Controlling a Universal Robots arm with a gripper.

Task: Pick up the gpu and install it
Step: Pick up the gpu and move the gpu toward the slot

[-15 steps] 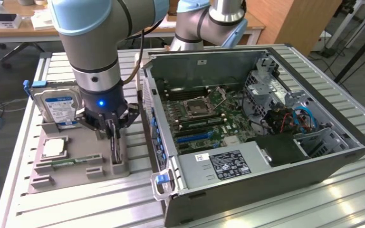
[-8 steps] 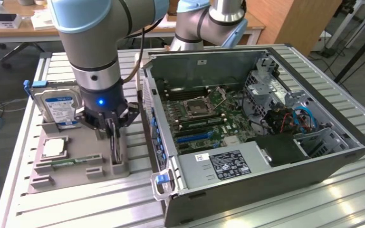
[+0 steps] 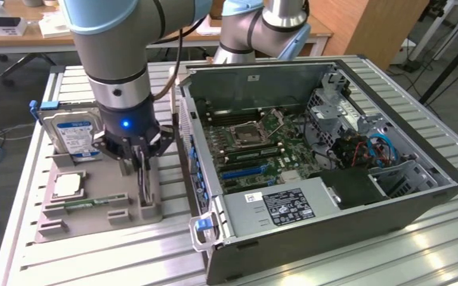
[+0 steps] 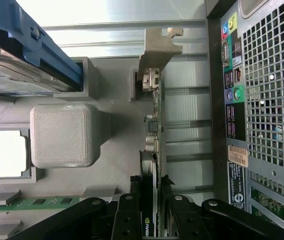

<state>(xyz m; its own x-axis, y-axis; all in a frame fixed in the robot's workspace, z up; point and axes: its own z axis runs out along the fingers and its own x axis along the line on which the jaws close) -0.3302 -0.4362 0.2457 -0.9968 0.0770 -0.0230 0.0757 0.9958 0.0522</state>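
Note:
The gpu (image 3: 144, 186) is a thin dark card standing on edge in a slot of the grey holder tray (image 3: 93, 221), to the exterior view's left of the open computer case (image 3: 316, 179). My gripper (image 3: 138, 156) has come down over its upper edge. In the wrist view the card (image 4: 154, 125) runs edge-on from its metal bracket (image 4: 156, 47) to between my black fingers (image 4: 127, 220). My gripper (image 4: 150, 222) is still open around the gpu, one finger beside each face. The motherboard (image 3: 249, 143) and its blue slot (image 3: 241, 173) lie exposed inside the case.
A silver hard drive (image 3: 74, 134) with a blue-white label stands in the same tray behind the gripper. A square CPU chip (image 3: 68, 185) and a green memory stick (image 3: 86, 204) lie beside the card. The case's rear panel (image 4: 261, 100) stands close alongside the gpu.

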